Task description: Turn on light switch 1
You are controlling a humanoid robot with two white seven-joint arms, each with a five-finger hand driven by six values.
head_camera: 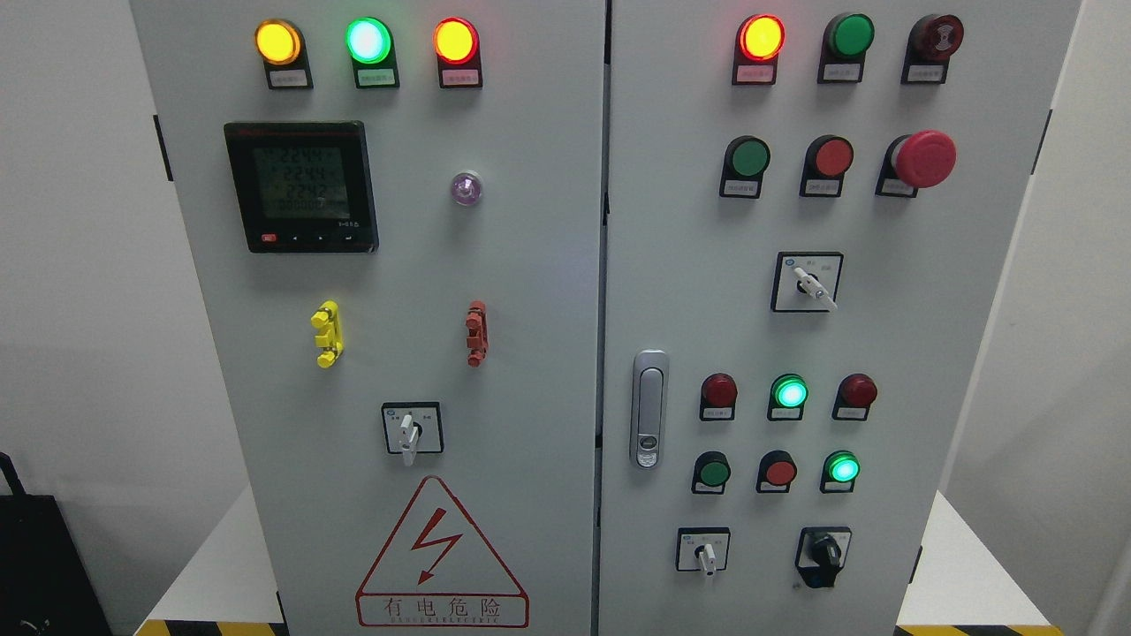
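Observation:
A grey electrical cabinet (530, 265) with two doors fills the head view. The left door carries a white rotary switch (408, 433) pointing down, a yellow toggle (327, 333) and a red toggle (476, 332). On the right door are a white rotary switch (814, 286) turned to the lower right, a small white rotary switch (706, 555) and a black rotary switch (825, 555). No label that I can read marks which one is switch 1. Neither hand shows in the picture.
Lit lamps: yellow (277, 41), green (368, 40) and red (456, 41) on the left door, one red (761, 37) and two green on the right. A red mushroom stop button (923, 159) sticks out. A door handle (648, 408) sits mid-cabinet. A dark object (35, 565) stands at the lower left.

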